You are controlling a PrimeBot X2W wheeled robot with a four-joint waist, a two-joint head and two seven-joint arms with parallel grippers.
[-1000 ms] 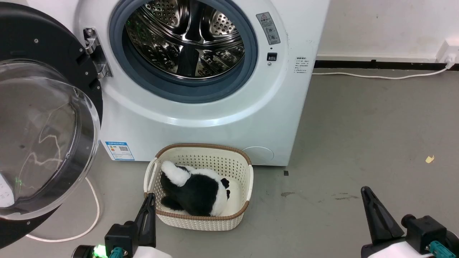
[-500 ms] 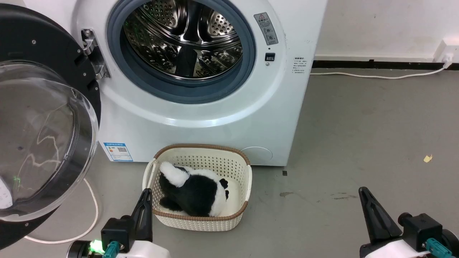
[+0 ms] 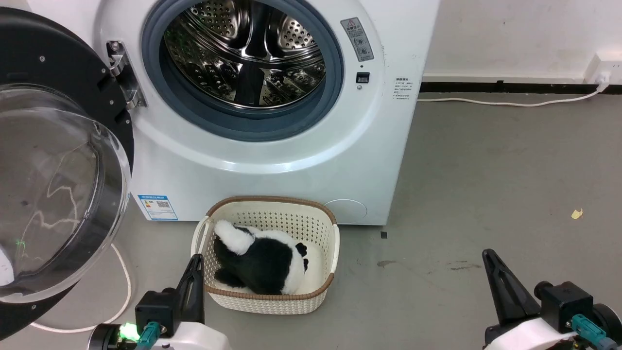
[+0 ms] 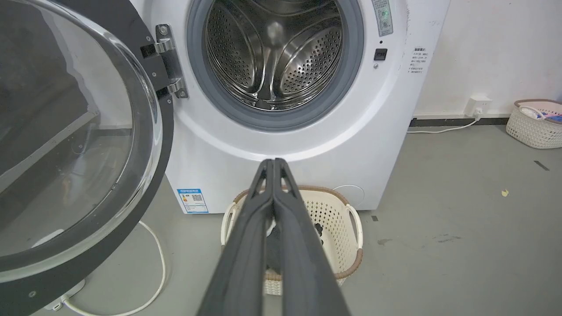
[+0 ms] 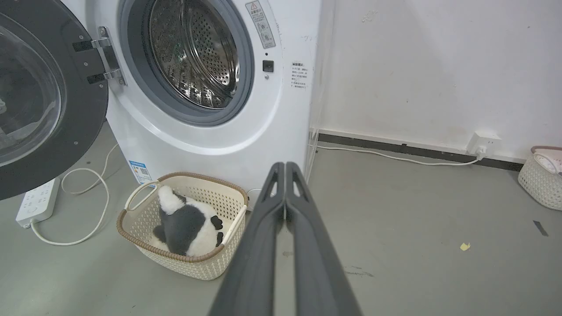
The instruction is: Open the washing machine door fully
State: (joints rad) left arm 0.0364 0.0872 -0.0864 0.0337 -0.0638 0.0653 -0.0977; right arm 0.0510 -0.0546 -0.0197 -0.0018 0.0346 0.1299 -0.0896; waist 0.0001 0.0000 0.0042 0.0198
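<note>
Hanging at the far left, the door (image 3: 53, 184) is seen wide open, its glass bowl turned toward the room and its black rim carried by the hinge (image 3: 122, 73) on the machine (image 3: 272, 180). Just right of the hinge, the drum (image 3: 248, 53) is exposed inside its grey gasket (image 3: 334, 73). A blue sticker (image 3: 158, 207) is stuck low on the front, and a white cable (image 3: 129, 287) is looped on the floor (image 3: 486, 170) under the door. In front of the machine a basket (image 3: 272, 304) is set down (whether it touches the front cannot be told), and a black-and-white plush toy (image 3: 262, 257) is laid in it. The left gripper (image 3: 197, 260) is held low beside the basket's left end, its fingers (image 4: 246, 245) pressed together on nothing. Well to the right, over bare floor, the right gripper (image 3: 487, 253) is likewise clenched and empty. A wall socket (image 3: 602, 73) is seen at the far right.
</note>
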